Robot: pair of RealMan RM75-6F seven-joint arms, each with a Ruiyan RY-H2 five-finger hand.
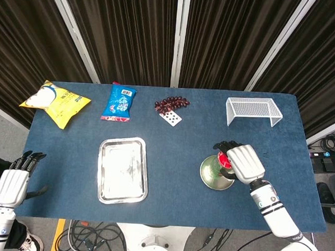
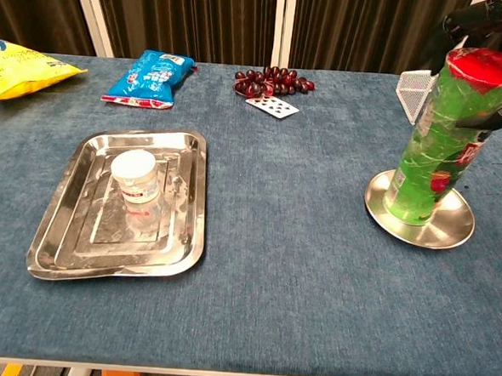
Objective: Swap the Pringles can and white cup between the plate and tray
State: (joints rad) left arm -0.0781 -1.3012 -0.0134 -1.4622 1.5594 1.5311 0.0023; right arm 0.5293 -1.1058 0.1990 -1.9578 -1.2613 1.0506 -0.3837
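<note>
Right hand (image 1: 243, 162) clamped around top of Pringles can (image 2: 440, 140), standing on plate (image 2: 453, 232) near tabletop right edge. White cup (image 2: 137, 177) upright in tray (image 2: 183, 235). Left hand (image 1: 13, 182) off left edge, fingers apart, holding nothing.

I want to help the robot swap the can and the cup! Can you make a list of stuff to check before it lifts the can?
1. Right hand at the Pringles can: ok, its fingers wrap around the top.
2. Firm hold on the can: cannot tell, the contact is partly hidden.
3. Can upright: ok, it stands straight on the plate.
4. White cup in the tray: ok, standing near the middle, so the tray is not free yet.
5. Left hand out of the way: ok, off the table's near-left corner, holding nothing.
6. Path between plate and tray: ok, only bare cloth.
</note>
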